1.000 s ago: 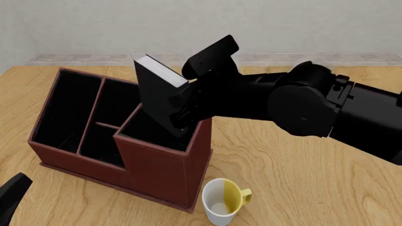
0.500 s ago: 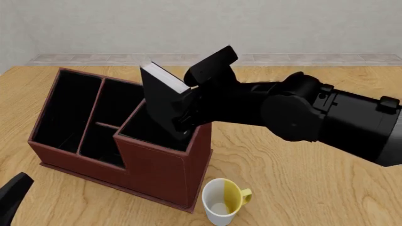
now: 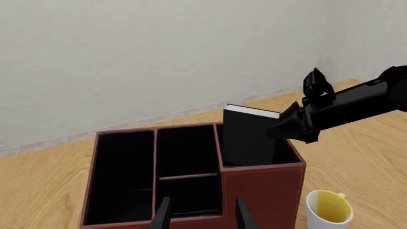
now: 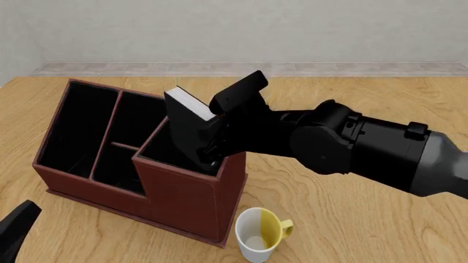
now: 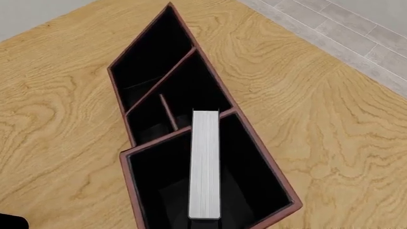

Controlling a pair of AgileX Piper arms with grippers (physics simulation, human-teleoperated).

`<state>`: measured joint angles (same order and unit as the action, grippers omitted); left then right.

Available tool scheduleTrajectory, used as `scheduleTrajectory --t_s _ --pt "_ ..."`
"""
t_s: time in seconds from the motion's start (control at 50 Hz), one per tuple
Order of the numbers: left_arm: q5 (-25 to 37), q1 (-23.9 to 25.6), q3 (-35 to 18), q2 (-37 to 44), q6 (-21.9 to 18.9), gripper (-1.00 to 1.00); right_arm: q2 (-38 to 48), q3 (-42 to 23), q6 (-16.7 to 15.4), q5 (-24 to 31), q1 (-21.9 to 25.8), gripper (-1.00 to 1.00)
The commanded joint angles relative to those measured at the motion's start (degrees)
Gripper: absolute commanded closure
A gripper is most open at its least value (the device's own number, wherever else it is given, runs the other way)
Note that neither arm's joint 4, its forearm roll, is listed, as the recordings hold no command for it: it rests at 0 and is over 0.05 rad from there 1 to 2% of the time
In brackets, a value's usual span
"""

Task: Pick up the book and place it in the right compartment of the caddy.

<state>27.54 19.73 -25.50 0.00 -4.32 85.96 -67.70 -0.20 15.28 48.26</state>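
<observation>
Right hand (image 4: 213,143) clamped on book (image 4: 192,127), holding it partly down inside right compartment (image 4: 175,150) of caddy (image 4: 186,205). Book's long axis near upright, leaning a bit, white page edge up, lower end already below rim. Looks like straight drop from here. Left hand (image 3: 198,214) parked near caddy front, fingers apart, empty. Mug (image 4: 260,234) on tabletop (image 4: 351,219) just beside caddy. No labels or writing anywhere.
</observation>
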Motion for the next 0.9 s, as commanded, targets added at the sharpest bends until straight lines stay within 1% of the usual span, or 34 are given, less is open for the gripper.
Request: scheduleTrajectory --t_s 0.02,0.5,0.76,0.9 --pt "-1.6 -1.6 1.1 0.0 0.8 -1.0 0.3 0.6 0.2 -0.9 0.4 1.0" --pt "-1.1 -2.4 0.3 0.0 0.7 -1.0 2.4 3.1 1.7 -4.6 0.8 1.0" --pt "-0.8 -2.4 0.0 0.0 0.6 -1.0 2.3 3.6 2.4 -5.0 1.2 1.0" --pt "-0.8 -2.4 0.0 0.0 0.6 -1.0 2.2 3.6 2.3 -4.9 1.0 1.0"
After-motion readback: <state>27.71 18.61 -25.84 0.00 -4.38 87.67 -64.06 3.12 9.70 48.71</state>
